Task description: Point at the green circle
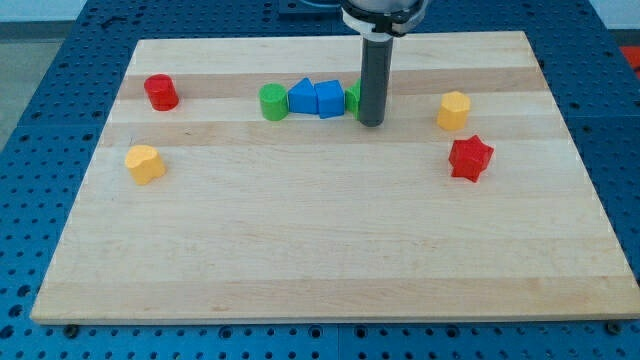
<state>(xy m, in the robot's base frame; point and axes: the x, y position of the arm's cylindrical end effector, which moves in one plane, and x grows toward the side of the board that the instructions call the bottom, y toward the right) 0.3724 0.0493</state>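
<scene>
There are eight blocks on the wooden worktop: two red, two yellow, two blue and two green. The green circle sits near the view's top, left of the middle, at the left end of a short row. Touching it is a blue block, then another blue block, then a green block half hidden behind the rod. My tip rests at the right end of that row, close against the hidden green block and apart from the green circle. There is no hand here, only the rod, and it holds nothing. A red round block and a yellow block sit near the left edge. Another yellow block and a red star block sit to the right. The whole bottom half of the worktop is bare, with lots of room to move.
</scene>
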